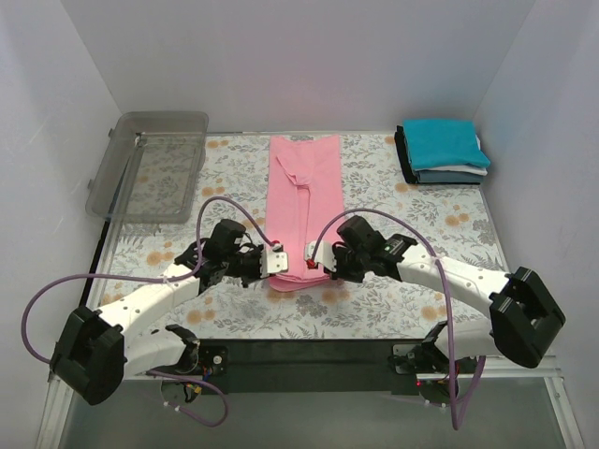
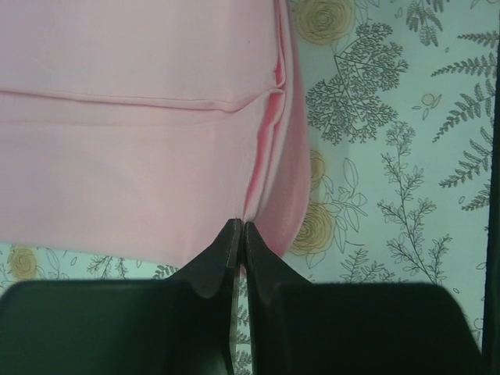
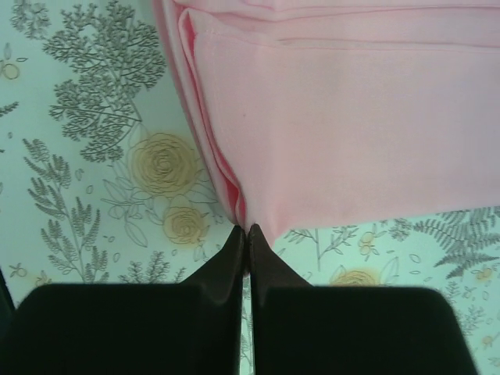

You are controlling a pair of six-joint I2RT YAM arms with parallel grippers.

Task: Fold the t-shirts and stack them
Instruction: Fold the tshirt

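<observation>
Over floral table cloth (image 1: 374, 187), clamping left gripper (image 2: 238, 234) and right gripper (image 3: 246, 236) onto layered corners of smooth pink t-shirt (image 1: 299, 196).

**Pink on a flowered field**

The pink t-shirt (image 1: 304, 201) is plain, soft pink from end to end, no print, and its folds go a shade deeper. Under it the table cloth (image 1: 412, 215) is pale, strewn with grey ferns and leafy sprigs, and dotted with mustard-yellow roses. At the far right corner, the stack of folded shirts (image 1: 442, 154) shows bright teal on top, a thin white line, then grey-blue, with dark cloth along its side. At the far left corner, the bin (image 1: 154, 168) is a see-through smoky grey. The left arm (image 1: 150, 299) and right arm (image 1: 459, 276) are white with black joints, trailing purple cables (image 1: 37, 309). The left gripper (image 2: 238, 230) and right gripper (image 3: 247, 230) are both black.
</observation>
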